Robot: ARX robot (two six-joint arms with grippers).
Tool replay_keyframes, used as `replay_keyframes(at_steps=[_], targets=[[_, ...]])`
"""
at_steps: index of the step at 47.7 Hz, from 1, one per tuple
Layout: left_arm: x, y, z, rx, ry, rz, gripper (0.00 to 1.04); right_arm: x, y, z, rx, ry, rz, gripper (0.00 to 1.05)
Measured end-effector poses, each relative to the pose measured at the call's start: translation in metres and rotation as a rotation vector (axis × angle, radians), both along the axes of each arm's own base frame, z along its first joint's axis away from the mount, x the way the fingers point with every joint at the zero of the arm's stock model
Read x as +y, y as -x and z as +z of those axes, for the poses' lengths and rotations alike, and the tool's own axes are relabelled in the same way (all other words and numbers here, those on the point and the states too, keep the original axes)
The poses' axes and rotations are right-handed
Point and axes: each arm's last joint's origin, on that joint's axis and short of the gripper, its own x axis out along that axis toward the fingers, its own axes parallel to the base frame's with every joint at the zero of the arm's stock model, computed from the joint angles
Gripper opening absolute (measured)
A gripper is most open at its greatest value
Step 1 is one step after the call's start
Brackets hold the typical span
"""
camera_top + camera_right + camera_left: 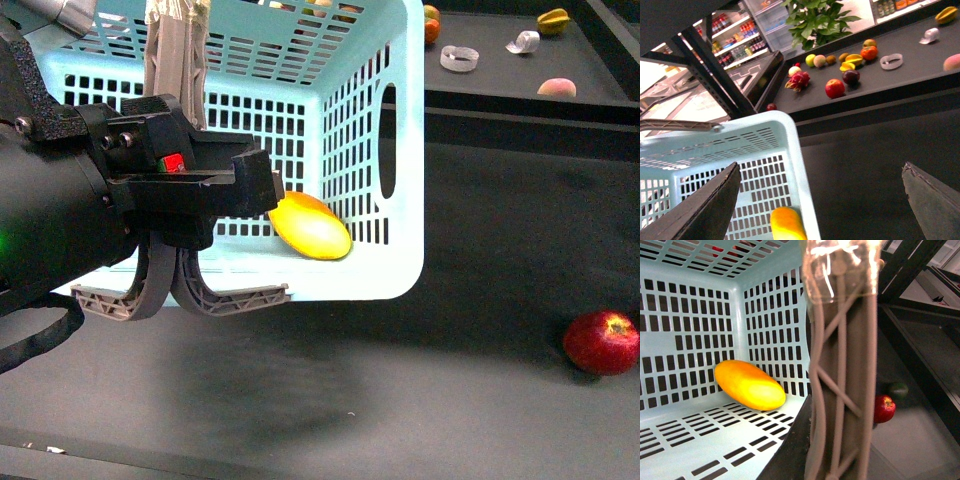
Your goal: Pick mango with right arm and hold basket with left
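The turquoise basket (390,270) is tilted up on the dark table. The mango (310,225) lies inside it against the near right wall. My left gripper (180,290) hangs from the black arm in front of the basket, shut on the grey-brown basket handle (175,60). In the left wrist view the handle (840,365) fills the middle, with the mango (750,385) on the basket floor (700,440). My right gripper (815,200) is open and empty above the basket's rim (795,150), with the mango (787,224) just below it. It is out of the front view.
A red apple (601,342) lies on the dark table at the right, also seen in the left wrist view (884,408). The raised back counter holds a tape roll (459,58), a peach (556,88), a starfruit (552,20) and several fruits (835,88).
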Motion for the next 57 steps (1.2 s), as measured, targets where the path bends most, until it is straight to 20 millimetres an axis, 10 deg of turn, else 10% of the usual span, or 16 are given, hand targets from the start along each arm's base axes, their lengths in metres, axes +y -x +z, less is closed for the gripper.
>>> replay_keyframes(at_steps=[23, 45, 57], targets=[[0.000, 0.000, 0.000, 0.000, -0.001, 0.001, 0.06, -0.047, 0.076, -0.031, 0.084, 0.058, -0.202, 0.96], [0.000, 0.000, 0.000, -0.001, -0.002, 0.001, 0.06, -0.047, 0.080, -0.032, 0.085, 0.096, -0.213, 0.96], [0.000, 0.000, 0.000, -0.001, -0.002, 0.001, 0.06, -0.061, 0.091, -0.042, -0.144, 0.390, -0.148, 0.46]])
